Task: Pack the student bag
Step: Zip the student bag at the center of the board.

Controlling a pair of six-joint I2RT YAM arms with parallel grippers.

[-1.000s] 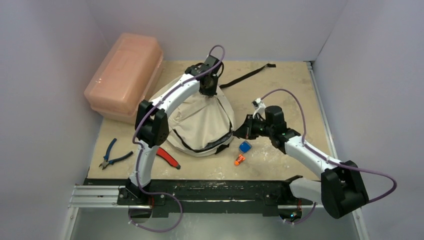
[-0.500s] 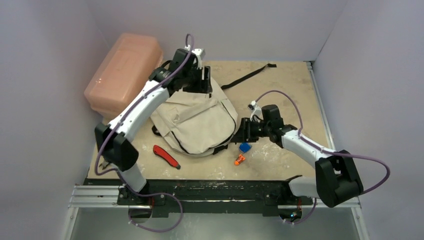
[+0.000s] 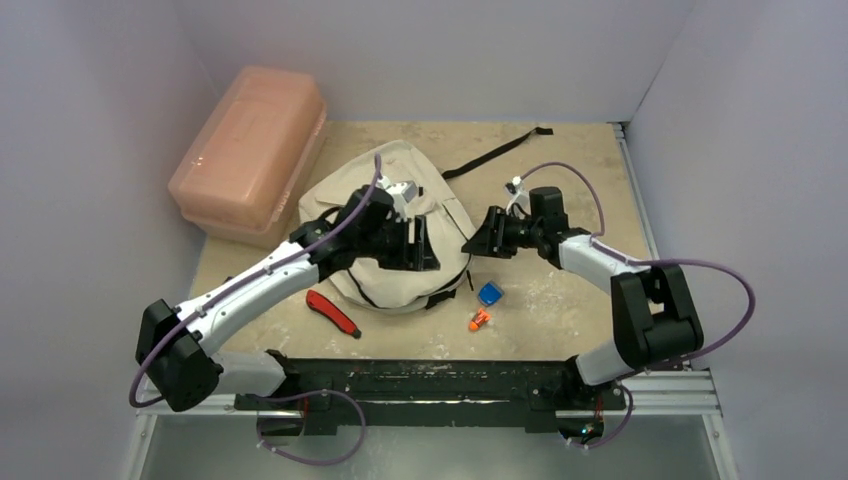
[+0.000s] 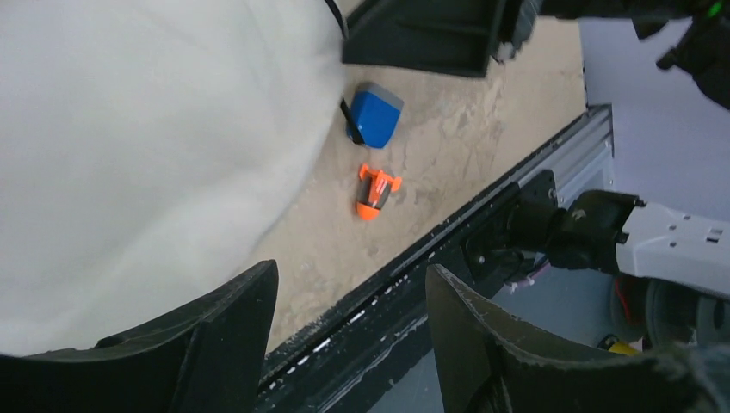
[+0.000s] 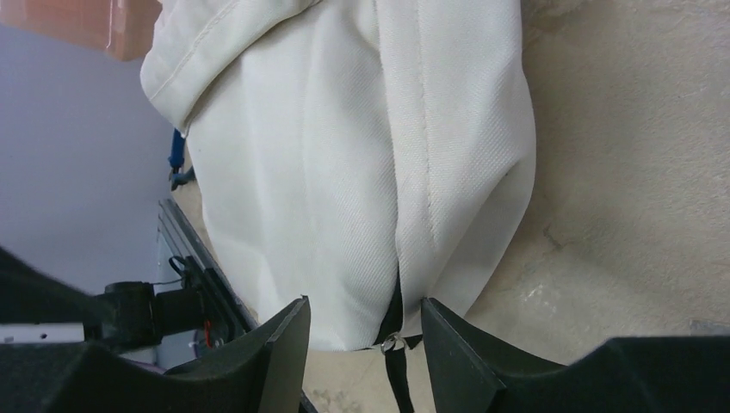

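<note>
Pink box (image 3: 250, 150), red cutter (image 3: 332, 312), blue block (image 3: 489, 293), orange piece (image 3: 480, 320) rest on table (image 3: 560, 170).

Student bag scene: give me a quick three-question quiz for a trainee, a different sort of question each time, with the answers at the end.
1. True or false: the left gripper is shut on the student bag.
2. Which thing lies nearest the arms' bases? A, the blue item; B, the orange item; C, the black strap.
3. Short answer: what colour is the rigid box at the table's far left?

Key: 1, false: its jaws stand apart with nothing between them. 2, B. 3, pink.
</note>
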